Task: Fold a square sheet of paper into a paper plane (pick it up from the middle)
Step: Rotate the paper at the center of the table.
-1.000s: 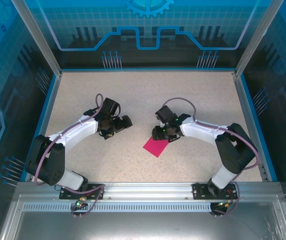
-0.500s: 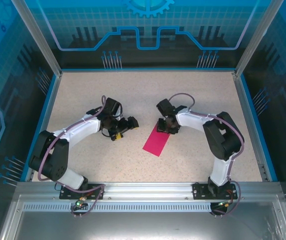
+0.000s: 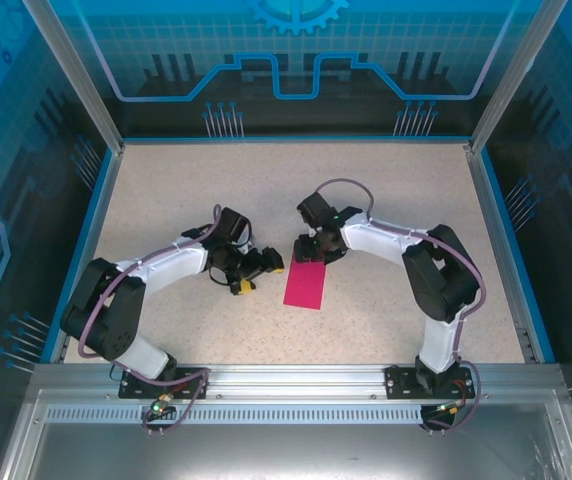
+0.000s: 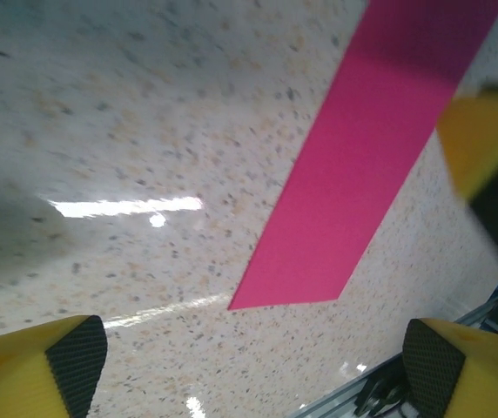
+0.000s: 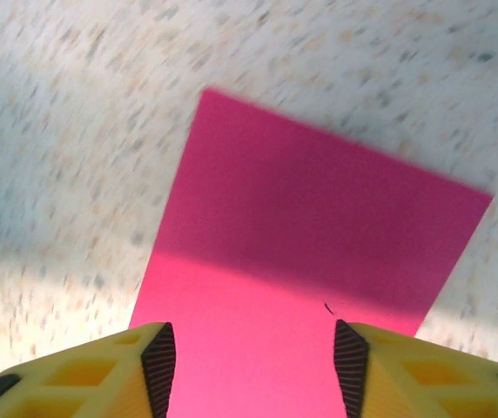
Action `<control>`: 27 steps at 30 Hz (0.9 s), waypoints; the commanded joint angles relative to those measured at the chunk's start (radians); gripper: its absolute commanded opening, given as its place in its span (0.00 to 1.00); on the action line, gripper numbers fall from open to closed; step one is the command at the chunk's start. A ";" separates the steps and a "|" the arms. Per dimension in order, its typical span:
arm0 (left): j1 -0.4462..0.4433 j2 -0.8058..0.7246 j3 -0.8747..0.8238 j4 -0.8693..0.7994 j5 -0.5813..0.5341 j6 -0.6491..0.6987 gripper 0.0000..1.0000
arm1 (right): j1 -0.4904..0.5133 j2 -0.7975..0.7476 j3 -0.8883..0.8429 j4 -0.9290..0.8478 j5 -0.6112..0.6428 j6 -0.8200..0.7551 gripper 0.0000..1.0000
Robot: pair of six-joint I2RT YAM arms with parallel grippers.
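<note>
While the pink sheet of paper (image 3: 304, 287) lies flat as a narrow rectangle on the middle of the tabletop (image 3: 396, 200), we see the right gripper (image 5: 254, 366) open over its far end. The left gripper (image 4: 253, 361) is wide open, holding nothing, just beside its left edge.

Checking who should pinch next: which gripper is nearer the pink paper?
Right. The right gripper is open, directly over the far end of the pink paper. The left gripper is open too, but sits beside the paper's left edge, not over it.
</note>
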 commanded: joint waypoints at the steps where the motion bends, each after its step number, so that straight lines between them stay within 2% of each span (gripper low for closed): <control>1: 0.075 -0.010 -0.023 -0.009 -0.014 -0.032 0.93 | 0.108 -0.033 0.026 -0.161 0.096 -0.002 0.58; 7: 0.188 -0.041 -0.044 -0.045 -0.027 -0.019 0.99 | 0.241 0.030 0.084 -0.256 0.168 0.021 0.72; 11: 0.230 -0.055 -0.054 -0.058 -0.035 -0.003 0.99 | 0.273 0.093 0.131 -0.277 0.163 0.014 0.78; 27: 0.247 -0.030 -0.060 -0.060 -0.031 0.010 0.99 | 0.259 0.177 0.127 -0.289 0.119 0.017 0.79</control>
